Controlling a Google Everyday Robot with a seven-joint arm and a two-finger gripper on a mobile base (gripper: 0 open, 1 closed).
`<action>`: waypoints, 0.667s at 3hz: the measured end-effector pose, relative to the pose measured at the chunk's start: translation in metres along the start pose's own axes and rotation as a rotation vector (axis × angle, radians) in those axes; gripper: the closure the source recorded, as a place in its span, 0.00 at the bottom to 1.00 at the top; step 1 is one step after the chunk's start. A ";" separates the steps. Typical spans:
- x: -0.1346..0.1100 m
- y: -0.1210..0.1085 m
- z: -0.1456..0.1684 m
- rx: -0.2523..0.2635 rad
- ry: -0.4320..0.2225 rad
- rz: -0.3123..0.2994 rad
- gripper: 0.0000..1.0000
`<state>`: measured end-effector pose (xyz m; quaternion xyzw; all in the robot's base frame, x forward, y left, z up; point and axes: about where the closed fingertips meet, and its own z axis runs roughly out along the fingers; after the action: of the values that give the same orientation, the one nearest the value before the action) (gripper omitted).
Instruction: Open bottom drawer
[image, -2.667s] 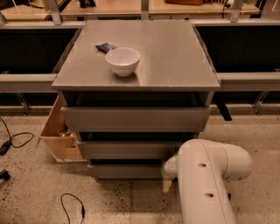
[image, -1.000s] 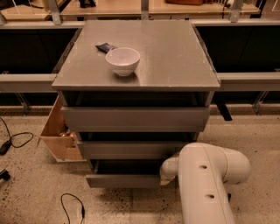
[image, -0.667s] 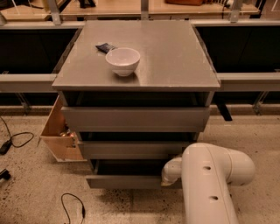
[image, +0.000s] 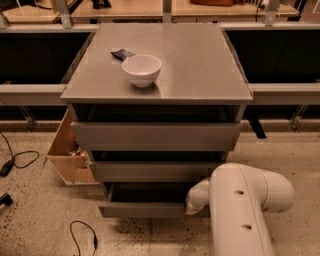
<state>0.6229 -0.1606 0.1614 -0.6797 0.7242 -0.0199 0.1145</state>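
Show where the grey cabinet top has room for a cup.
Bare: right half of the matte grey cabinet top, beside the white round bowl. Crowded: around the small dark packet, back left; gripper at the grey bottom drawer.

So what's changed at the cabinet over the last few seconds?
The bottom drawer has slid out toward the camera, so its dark interior now shows behind the front. The gripper, at the right end of the drawer front, has drawn back with it, and so has the arm. The white bowl, the dark packet, the two upper drawers and the wooden box stayed put.
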 end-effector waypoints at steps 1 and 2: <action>-0.002 0.000 0.000 0.000 0.000 0.000 1.00; 0.003 0.010 -0.003 -0.012 0.001 0.006 1.00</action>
<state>0.6125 -0.1627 0.1621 -0.6783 0.7263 -0.0153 0.1101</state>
